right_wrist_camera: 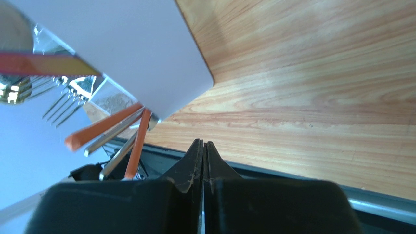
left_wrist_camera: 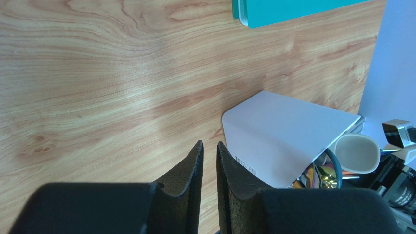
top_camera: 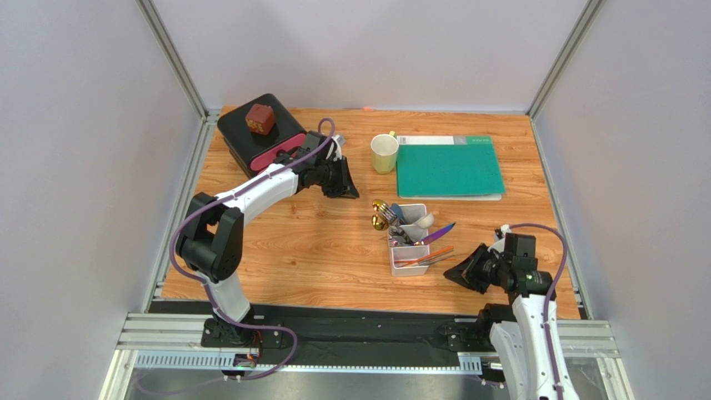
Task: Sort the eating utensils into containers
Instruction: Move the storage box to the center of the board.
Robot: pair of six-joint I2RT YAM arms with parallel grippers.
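Though smooth, boxy white plastic tray [left_wrist_camera: 288, 136]

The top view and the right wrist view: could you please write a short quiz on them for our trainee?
1. True or false: the right jaws are shut on nothing.
2. The cup stands: A) left of the green mat, B) on it, C) inside the tray.
3. What colour are the sticks leaning out of the tray?
Key: 1 true; 2 A; 3 orange.
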